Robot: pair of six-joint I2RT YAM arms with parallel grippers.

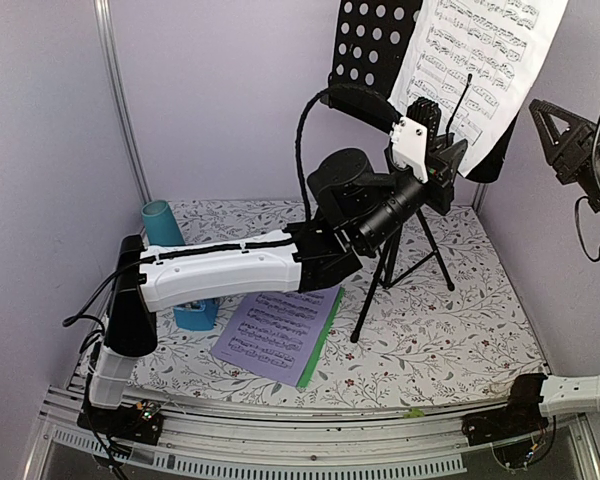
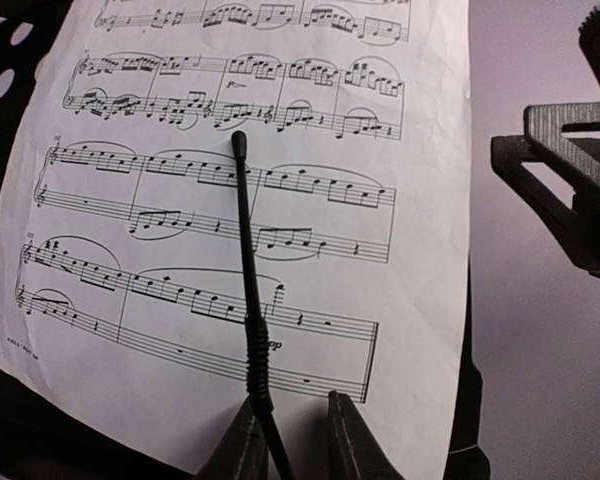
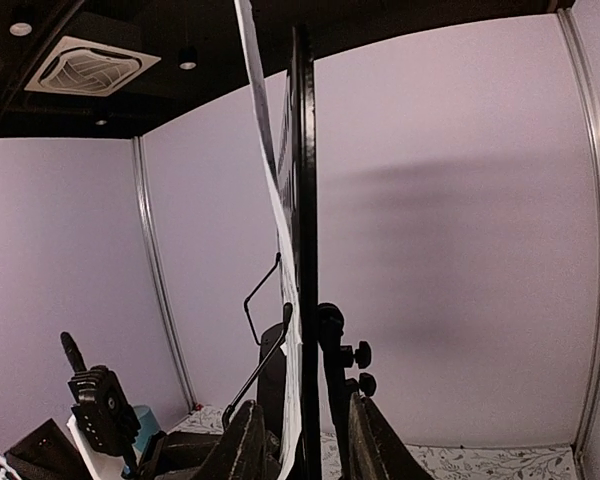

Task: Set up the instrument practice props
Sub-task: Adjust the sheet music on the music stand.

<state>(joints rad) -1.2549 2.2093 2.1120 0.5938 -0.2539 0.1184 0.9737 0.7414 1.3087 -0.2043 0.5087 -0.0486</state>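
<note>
Sheet-music page [image 2: 310,150] marked "pp" leans on music stand [image 1: 365,40]; spread left fingers [image 2: 352,440] flank its wire [image 2: 244,230], spread right fingers [image 3: 242,445] are short of its edge [image 3: 302,200].

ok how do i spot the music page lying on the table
Start at the floral-patterned tabletop and find the black tripod music stand. Just left of its legs a pale sheet-music page lies flat. Unlike the other page propped on the stand's perforated desk, it shows a green edge.
</note>
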